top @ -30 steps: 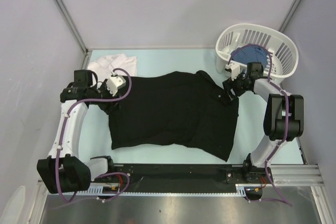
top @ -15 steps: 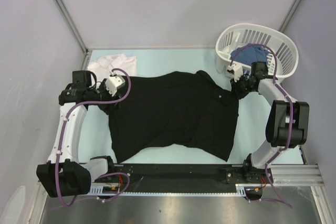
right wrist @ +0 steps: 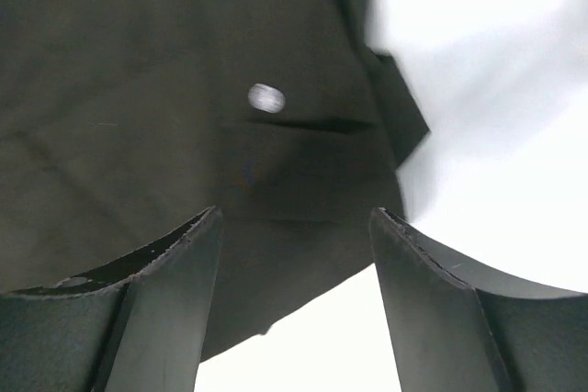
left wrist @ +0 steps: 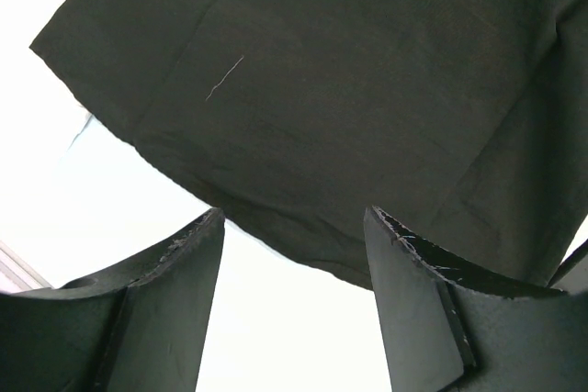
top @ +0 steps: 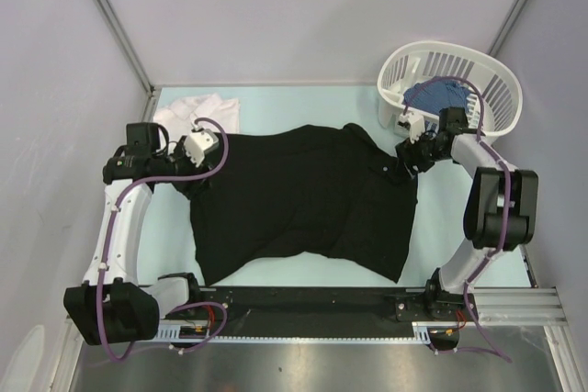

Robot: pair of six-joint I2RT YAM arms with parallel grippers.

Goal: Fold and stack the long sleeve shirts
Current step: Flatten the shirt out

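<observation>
Mostly flat, black shirt [top: 303,199] spread wide (small white button [right wrist: 266,97] showing), lower edge wavy

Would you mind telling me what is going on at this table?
Two robot arms are working on a black shirt spread on the table. The left tool sits at its left edge, the right tool at its right edge; both are open, gripping nothing. A white shirt lies bunched at the far left.

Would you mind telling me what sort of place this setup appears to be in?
Probably a robotics lab test cell: a pale table boxed in by plain grey panels, with a black shirt and white laundry basket staged as props.
</observation>
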